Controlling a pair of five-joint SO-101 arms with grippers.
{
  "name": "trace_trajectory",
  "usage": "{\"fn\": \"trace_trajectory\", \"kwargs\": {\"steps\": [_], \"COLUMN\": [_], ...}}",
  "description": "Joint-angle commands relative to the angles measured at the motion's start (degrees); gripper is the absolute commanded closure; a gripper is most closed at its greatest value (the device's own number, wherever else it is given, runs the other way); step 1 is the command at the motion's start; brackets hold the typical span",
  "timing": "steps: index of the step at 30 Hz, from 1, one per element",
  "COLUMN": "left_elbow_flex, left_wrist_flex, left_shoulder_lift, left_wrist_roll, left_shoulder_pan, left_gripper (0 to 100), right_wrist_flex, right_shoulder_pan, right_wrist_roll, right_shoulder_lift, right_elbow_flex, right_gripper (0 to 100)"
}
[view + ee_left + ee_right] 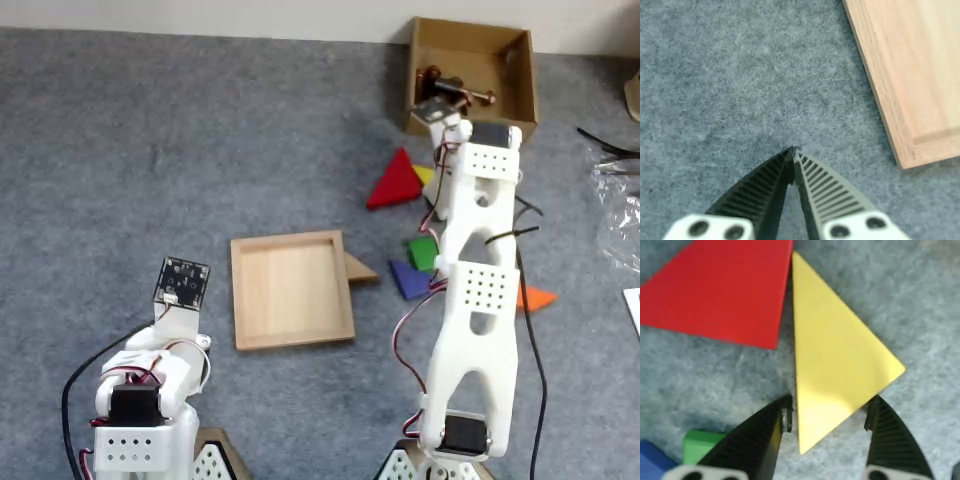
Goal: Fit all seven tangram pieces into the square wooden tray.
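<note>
Nearest, on the left: left tool (792, 150), fingers pressed together, low over the grey felt tabletop (740, 75), just beside a corner of the square wooden tray (920, 75). Tray flat on the felt, mid-tabletop, between the two arms. Right up against its right edge, toward the far corner: a brown triangle (360, 268). Further right, beside the right arm (480, 290): a blue piece (410, 280) and a green piece (423, 252) close together, partly hidden by the arm. On the arm's other side: an orange piece (537, 297) peeking out. Beyond these: right tool (827, 407) spread wide, one finger on each side of the near corner of a yellow triangle (835, 365). Next to the yellow, edge to edge with a thin gap: a large red triangle (725, 290). Farthest, at the tabletop's back edge: an open cardboard box (522, 80) holding small metal parts (450, 92).
</note>
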Motion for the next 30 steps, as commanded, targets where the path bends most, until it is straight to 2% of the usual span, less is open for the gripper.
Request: {"fn": "trace_trajectory", "kwargs": {"steps": [1,8,15,21,30], "left_elbow_flex": [1.19,1.19,1.19,1.19,1.19], "left_wrist_flex": [0.09,0.44,0.44,0.44,0.44], "left_shoulder_lift": [0.13,0.13,0.13,0.13,0.13], "left_wrist_roll": [0.53,0.62,0.62,0.62,0.62], "left_shoulder_pan": [0.84,0.84,0.84,0.66,0.57], "left_gripper": [99,99,99,99,99], "right_wrist_flex": [2.24,2.24,2.33,2.33,2.24], "right_shoulder_pan": [-1.54,-4.09,-2.86,-1.80,-3.47], "right_wrist_roll": [-2.55,-7.65,-8.18,-11.43,-13.27], "right_shoulder_lift": [0.66,0.66,0.66,-0.48,-17.89], "right_elbow_flex": [0.04,0.04,0.48,1.19,24.84], "right_gripper": [78.5,78.5,78.5,78.5,78.5]}}
